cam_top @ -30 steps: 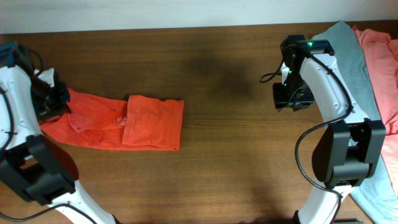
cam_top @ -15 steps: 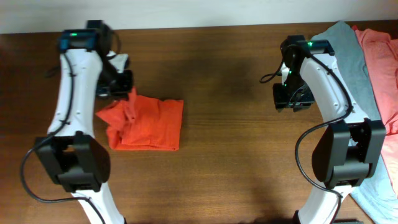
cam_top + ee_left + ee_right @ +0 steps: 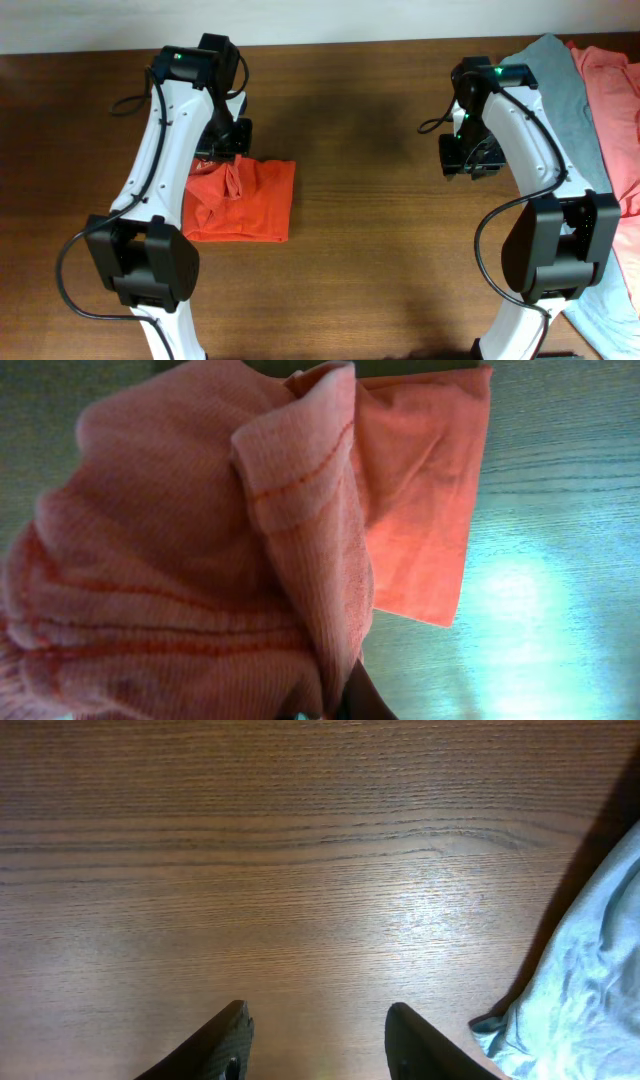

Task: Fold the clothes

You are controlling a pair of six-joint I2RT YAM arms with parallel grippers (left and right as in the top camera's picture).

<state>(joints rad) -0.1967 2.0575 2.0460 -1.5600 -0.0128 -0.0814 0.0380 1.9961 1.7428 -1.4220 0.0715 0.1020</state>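
Folded shirt [image 3: 250, 205] lies on the table [image 3: 380, 260], left of centre — its far-left edge bunched up in the left gripper [image 3: 225, 148]. Right gripper [image 3: 315, 1025] hangs over the tabletop right of centre, fingers apart — just left of the shirt pile [image 3: 590, 110] at the table's right edge.

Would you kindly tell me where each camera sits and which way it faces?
Overhead: above the table, facing down; both arms and the orange-red T-shirt show.
Left wrist: on the left arm, facing into that bunched shirt; one dark fingertip shows.
Right wrist: faces down at bare wood; open right tool, pale cloth.
Overhead and left wrist share the shirt.
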